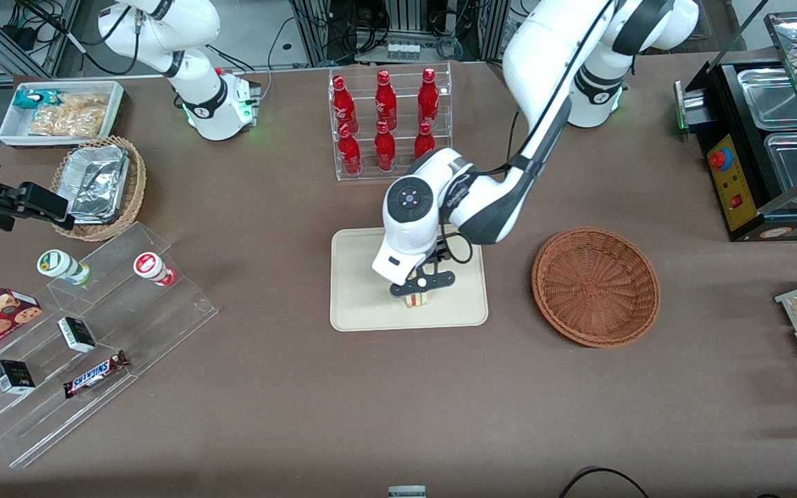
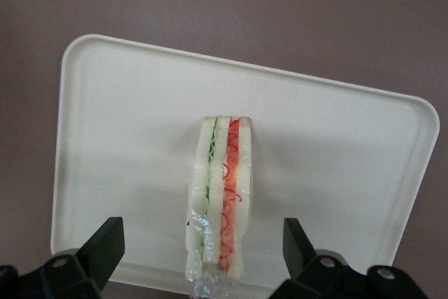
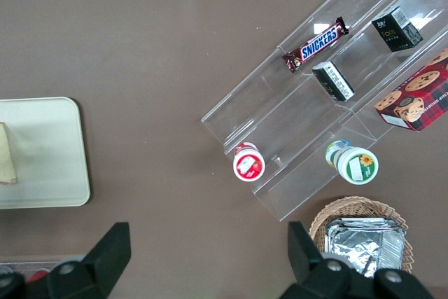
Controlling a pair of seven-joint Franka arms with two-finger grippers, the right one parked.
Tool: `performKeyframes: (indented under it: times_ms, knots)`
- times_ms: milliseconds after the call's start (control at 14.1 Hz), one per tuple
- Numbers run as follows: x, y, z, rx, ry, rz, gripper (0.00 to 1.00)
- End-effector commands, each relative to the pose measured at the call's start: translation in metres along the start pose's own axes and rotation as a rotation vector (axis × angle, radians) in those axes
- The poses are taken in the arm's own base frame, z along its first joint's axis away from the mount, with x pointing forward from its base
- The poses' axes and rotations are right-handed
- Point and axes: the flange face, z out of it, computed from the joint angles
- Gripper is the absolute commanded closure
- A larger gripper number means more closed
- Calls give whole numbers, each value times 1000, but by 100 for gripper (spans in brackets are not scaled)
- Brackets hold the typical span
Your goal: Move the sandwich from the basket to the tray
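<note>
On the tray [image 1: 364, 304], near the middle, we find the sandwich [image 1: 416, 299] standing on its cut face, filling layers showing. Basket [image 1: 596, 285] sits well apart on the counter [image 1: 288, 387], toward the working arm's end, and we see nothing in it.

Gripper [image 1: 423, 282] hangs directly over the sandwich. Wrist view: the gripper [image 2: 204, 243] has its jaws spread wide, one finger on each side of the wedge, and clear tray surface shows between each finger and the bread. We read this as released, nothing held.

Key relation: the sandwich [image 2: 219, 204] runs lengthwise between the jaws, its long axis square to the line joining the two fingers. Bread faces look toward the fingers; the red and green layers run along the gap. It sits about at the tray's [image 2: 336, 166] middle, fully inside the rim.

Our judgement: placing looks done. Any coming move turns on going straight up, since a sideways drift along the finger line could knock the narrow upright wedge over.
</note>
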Motion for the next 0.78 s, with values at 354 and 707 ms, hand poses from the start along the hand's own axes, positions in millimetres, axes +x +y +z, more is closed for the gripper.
performKeyframes:
  times_ms: [354,707]
  knots:
    - [82,-147,-60,126,-74,-89,0]
    - [91,-255,-106,96,-91,40,0]
